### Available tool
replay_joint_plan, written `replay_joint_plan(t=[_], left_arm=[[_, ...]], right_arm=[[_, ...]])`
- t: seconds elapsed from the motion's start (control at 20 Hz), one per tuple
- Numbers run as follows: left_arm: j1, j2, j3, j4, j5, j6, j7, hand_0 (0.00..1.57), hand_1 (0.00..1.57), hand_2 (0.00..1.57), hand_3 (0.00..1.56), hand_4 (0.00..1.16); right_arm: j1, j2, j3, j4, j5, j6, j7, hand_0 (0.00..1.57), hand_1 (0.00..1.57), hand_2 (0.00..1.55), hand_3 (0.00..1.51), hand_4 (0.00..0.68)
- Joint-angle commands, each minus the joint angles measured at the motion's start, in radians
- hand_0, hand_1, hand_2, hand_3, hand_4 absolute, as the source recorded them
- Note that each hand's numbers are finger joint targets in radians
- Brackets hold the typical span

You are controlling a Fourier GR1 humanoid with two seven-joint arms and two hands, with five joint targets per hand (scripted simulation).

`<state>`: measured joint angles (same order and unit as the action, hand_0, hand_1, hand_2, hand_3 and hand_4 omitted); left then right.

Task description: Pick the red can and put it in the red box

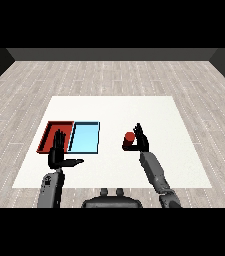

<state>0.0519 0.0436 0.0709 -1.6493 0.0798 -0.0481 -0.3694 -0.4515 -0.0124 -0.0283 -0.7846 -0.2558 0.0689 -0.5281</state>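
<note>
The red can stands upright on the white table, right of centre. My right hand is against the can's right side, fingers pointing straight up, not curled round it. The red tray lies at the table's left, with the light blue tray touching its right edge. My left hand is held upright over the red tray's near edge, fingers straight, thumb pointing right, holding nothing.
Both trays sit side by side on the left half of the table. A stretch of bare table separates the blue tray from the can. Grey wood floor surrounds the table.
</note>
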Motion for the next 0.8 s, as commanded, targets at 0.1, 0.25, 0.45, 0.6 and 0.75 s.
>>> replay_joint_plan(t=[0.1, 0.25, 0.45, 0.6, 0.75], left_arm=[[-0.066, -0.022, -0.006, 0.005, -0.018, 0.054, 0.043, 0.0, 0.0, 0.0, 0.0, 0.0], [0.03, -0.001, -0.012, -0.073, -0.003, 0.008, 0.033, 0.0, 0.0, 0.0, 0.0, 0.0], [0.019, -0.006, -0.009, -0.023, -0.007, 0.007, 0.006, 0.0, 0.0, 0.0, 0.0, 0.0], [-0.121, 0.059, 0.076, 0.046, 0.055, -0.015, 0.075, 0.0, 0.0, 0.0, 0.0, 0.0], [0.004, -0.003, -0.002, -0.025, -0.012, 0.015, 0.016, 0.0, 0.0, 0.0, 0.0, 0.0]], right_arm=[[-0.093, 0.012, 0.001, 0.127, -0.022, -0.032, -0.04, 0.0, 0.0, 0.0, 0.0, 0.0], [-0.073, 0.012, 0.055, 0.138, -0.064, -0.057, -0.06, 0.0, 0.0, 0.0, 0.0, 0.0], [-0.188, 0.012, 0.028, 0.239, -0.076, -0.058, -0.077, 0.0, 0.0, 0.0, 0.0, 0.0], [-0.111, 0.012, 0.04, 0.116, -0.078, -0.067, -0.012, 0.0, 0.0, 0.0, 0.0, 0.0], [-0.164, 0.012, 0.068, 0.183, -0.082, -0.118, -0.024, 0.0, 0.0, 0.0, 0.0, 0.0]])
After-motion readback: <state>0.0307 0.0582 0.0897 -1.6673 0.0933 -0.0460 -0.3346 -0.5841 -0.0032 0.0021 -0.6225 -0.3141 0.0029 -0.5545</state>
